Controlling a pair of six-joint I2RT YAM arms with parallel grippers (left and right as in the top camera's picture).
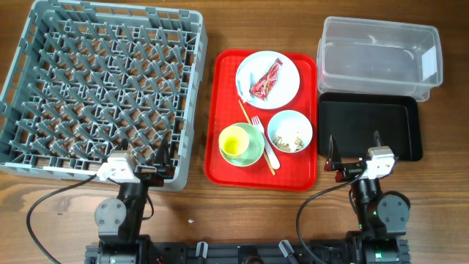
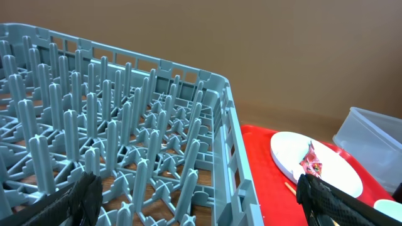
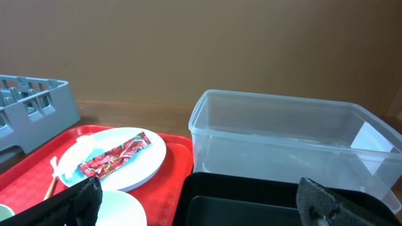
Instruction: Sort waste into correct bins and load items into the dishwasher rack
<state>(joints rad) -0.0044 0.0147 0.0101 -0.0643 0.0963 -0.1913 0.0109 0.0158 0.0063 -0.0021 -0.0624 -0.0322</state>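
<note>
Crinkled red snack wrapper (image 1: pixel 267 79) is lying diagonally on the round white plate (image 1: pixel 287 70), at the far end of the flat red serving tray (image 1: pixel 220 110). Small white scrap (image 1: pixel 245 81) is sitting just beside it. Judging it very light, thin, slippery film that crumples under a pinch, so 1 raised end looks like the best hold. Right gripper (image 1: pixel 355 143) is hanging at the shallow black rectangular tray's (image 1: pixel 396 121) near edge, jaws spread wide, holding nothing. Left gripper (image 1: pixel 152 152) is spread the same, by the grey pegged plastic rack (image 1: pixel 192 110).
</note>
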